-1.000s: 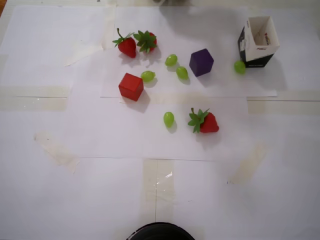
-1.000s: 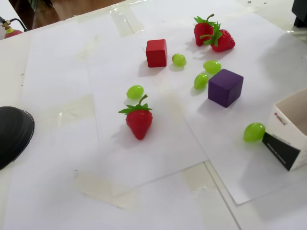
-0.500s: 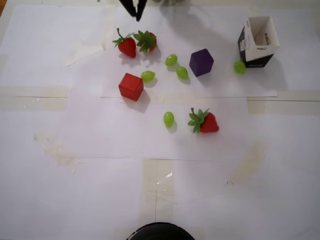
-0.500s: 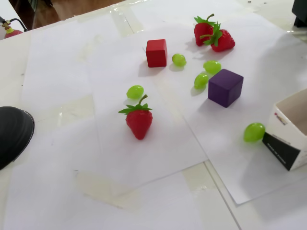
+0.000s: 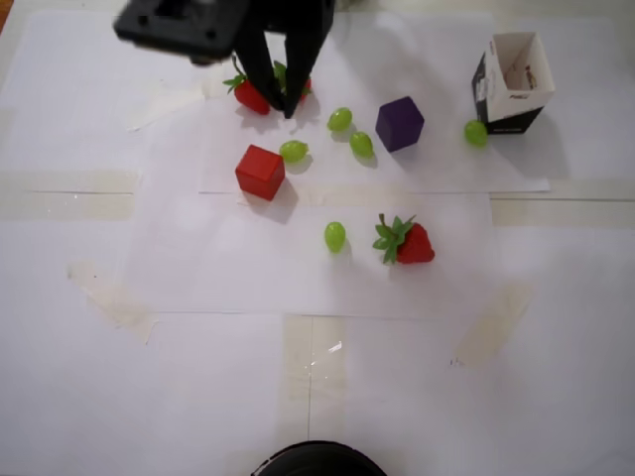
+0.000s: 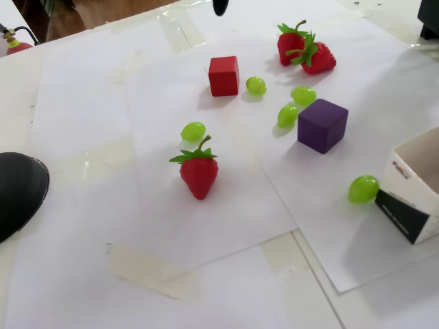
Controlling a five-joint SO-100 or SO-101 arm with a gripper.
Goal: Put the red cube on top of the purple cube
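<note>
Overhead, I am holding my tool (image 5: 283, 104), fingers slightly spread and empty, above the strawberries (image 5: 266, 87); the red cube (image 5: 260, 172) is lying just below-left of it on the surface (image 5: 198, 377), the purple cube (image 5: 400, 123) further right.

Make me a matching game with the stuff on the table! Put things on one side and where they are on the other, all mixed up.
Things:
1. red cube
2. purple cube
3. paper box
4. lone strawberry

Places, in the overhead view:
A. far right, open top, a grape beside it
B. nearest the bottom edge of the four
C. right of two grapes, left of the box
D. left of the others, a grape at its upper right corner

Pairs: 1-D, 2-C, 3-A, 4-B
</note>
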